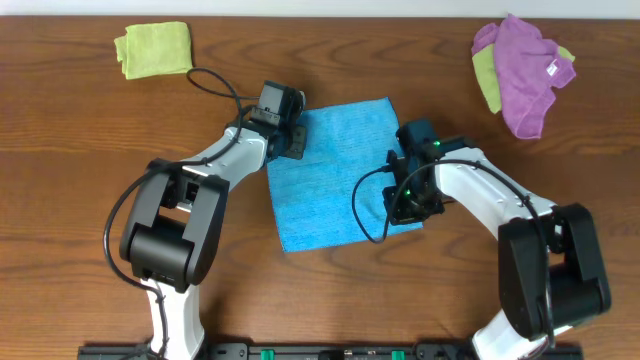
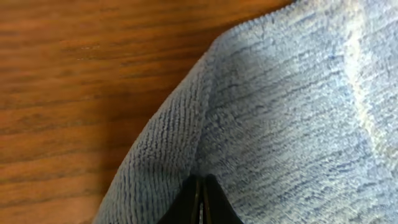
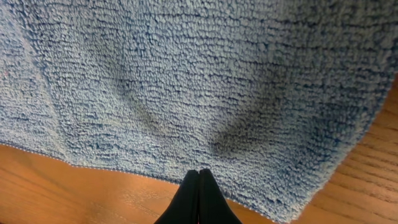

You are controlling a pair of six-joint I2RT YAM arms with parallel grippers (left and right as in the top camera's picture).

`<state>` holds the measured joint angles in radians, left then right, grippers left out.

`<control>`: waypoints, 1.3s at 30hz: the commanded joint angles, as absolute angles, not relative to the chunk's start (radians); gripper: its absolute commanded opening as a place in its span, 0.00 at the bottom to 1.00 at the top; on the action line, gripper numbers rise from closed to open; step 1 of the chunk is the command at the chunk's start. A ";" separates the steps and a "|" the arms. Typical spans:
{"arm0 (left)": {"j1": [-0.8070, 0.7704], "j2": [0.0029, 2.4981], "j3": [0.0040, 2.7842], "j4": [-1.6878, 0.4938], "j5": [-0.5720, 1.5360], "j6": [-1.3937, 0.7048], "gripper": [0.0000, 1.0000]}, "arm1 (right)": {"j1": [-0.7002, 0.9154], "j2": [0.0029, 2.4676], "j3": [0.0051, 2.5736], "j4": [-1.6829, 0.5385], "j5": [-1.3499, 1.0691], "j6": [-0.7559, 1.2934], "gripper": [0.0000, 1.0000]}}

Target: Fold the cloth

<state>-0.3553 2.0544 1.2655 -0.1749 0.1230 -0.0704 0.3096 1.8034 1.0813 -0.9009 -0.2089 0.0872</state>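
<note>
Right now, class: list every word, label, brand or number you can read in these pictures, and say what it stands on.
No text is readable in any view.
White tag on the purple cloth: too small to read.
Blue cloth and green cloth: no writing visible.
</note>
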 commanded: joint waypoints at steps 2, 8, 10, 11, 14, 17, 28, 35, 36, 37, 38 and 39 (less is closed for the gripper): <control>-0.352 2.073 1.278 -0.175 0.012 -0.038 0.06 | 0.318 1.784 1.077 -0.900 -0.205 0.089 0.02; -0.352 2.073 1.278 -0.154 -0.122 0.012 0.06 | 0.318 1.784 1.077 -0.900 -0.205 0.089 0.02; -0.352 2.073 1.278 -0.135 -0.136 0.028 0.06 | 0.318 1.784 1.077 -0.900 -0.205 0.089 0.02; -0.352 2.073 1.278 -0.125 -0.138 0.031 0.06 | 0.318 1.784 1.077 -0.900 -0.205 0.089 0.02; -0.352 2.073 1.279 -0.103 -0.138 0.030 0.05 | 0.318 1.786 1.074 -0.894 -0.198 0.089 0.02; -0.352 2.073 1.279 -0.095 -0.138 0.030 0.06 | 0.318 1.786 1.055 -0.867 -0.186 0.102 0.02; -0.352 2.073 1.279 -0.099 -0.137 0.030 0.06 | 0.318 1.786 0.920 -0.664 -0.156 0.195 0.02; -0.343 2.073 1.279 -0.096 -0.148 0.067 0.06 | 0.318 1.786 0.900 -0.680 -0.153 0.199 0.02; -0.339 2.073 1.279 -0.093 -0.160 0.068 0.06 | 0.318 1.786 0.900 -0.683 -0.153 0.199 0.02; -0.334 2.073 1.279 -0.091 -0.172 0.069 0.06 | 0.318 1.786 0.900 -0.685 -0.153 0.199 0.02; -0.330 2.073 1.279 -0.088 -0.185 0.070 0.06 | 0.318 1.786 0.900 -0.686 -0.154 0.203 0.02; -0.324 2.073 1.279 -0.083 -0.194 0.074 0.06 | 0.318 1.786 0.900 -0.688 -0.154 0.206 0.02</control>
